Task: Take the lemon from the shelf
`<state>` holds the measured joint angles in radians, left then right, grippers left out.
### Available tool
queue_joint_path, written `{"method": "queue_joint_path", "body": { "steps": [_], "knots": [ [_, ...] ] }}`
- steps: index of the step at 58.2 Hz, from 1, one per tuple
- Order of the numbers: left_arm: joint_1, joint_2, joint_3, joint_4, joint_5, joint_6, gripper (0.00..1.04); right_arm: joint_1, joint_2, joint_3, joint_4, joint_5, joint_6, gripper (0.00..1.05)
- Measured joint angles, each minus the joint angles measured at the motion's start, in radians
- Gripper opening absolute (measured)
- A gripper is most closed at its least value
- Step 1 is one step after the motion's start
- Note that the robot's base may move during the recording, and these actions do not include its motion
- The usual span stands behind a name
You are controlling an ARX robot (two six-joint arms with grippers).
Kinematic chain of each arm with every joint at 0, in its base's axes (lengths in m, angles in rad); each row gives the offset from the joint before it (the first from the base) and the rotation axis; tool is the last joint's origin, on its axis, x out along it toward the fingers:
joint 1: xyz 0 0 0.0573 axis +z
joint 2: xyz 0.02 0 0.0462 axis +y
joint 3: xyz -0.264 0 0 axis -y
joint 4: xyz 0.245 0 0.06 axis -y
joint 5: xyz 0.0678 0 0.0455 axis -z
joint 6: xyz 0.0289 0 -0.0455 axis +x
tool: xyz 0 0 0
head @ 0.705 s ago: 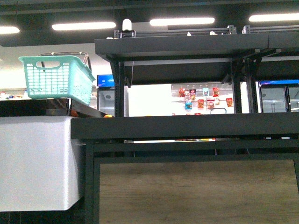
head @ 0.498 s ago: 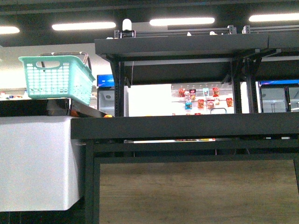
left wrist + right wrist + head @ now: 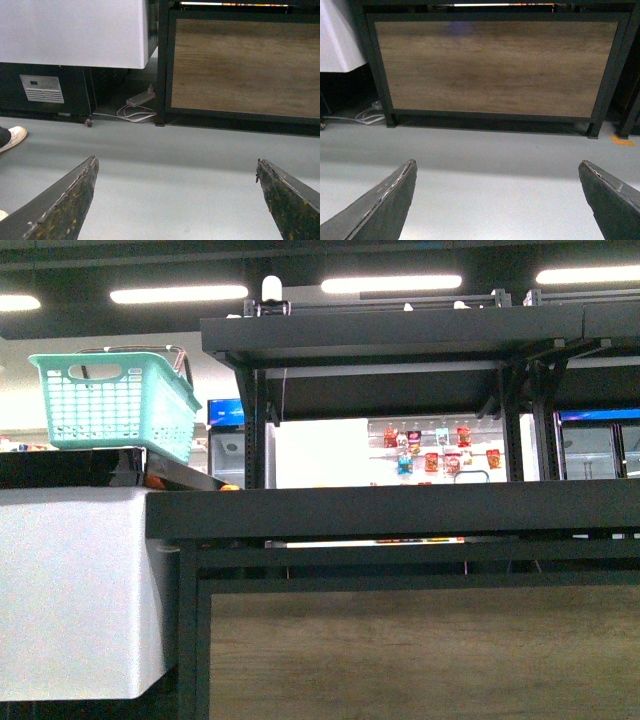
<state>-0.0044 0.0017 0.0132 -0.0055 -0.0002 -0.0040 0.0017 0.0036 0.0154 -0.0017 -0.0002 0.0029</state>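
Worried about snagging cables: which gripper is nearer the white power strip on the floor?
Left. The left gripper has the power strip nearly straight ahead; for the right gripper it lies well aside.

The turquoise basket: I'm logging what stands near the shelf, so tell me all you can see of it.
The turquoise basket looks like plastic, with lattice walls, a slot handgrip and a wire handle at the back. It stands upright on a black ledge atop a white unit, left of the shelf. Its contents are hidden.

The left gripper (image 3: 176, 160) has dark wedge-shaped fingers (image 3: 65, 205) with yellow specks; the right gripper (image 3: 497, 162) has plain dark grey fingers (image 3: 382, 202), edges pale.
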Motion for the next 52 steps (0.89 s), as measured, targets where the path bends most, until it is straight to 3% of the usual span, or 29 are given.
{"method": "queue_joint_path", "body": {
  "steps": [52],
  "knots": [
    [0.0,0.0,0.0,0.0,0.0,0.0,0.97,0.0,0.0,0.0,0.0,0.0,0.0,0.97]
  ]
}}
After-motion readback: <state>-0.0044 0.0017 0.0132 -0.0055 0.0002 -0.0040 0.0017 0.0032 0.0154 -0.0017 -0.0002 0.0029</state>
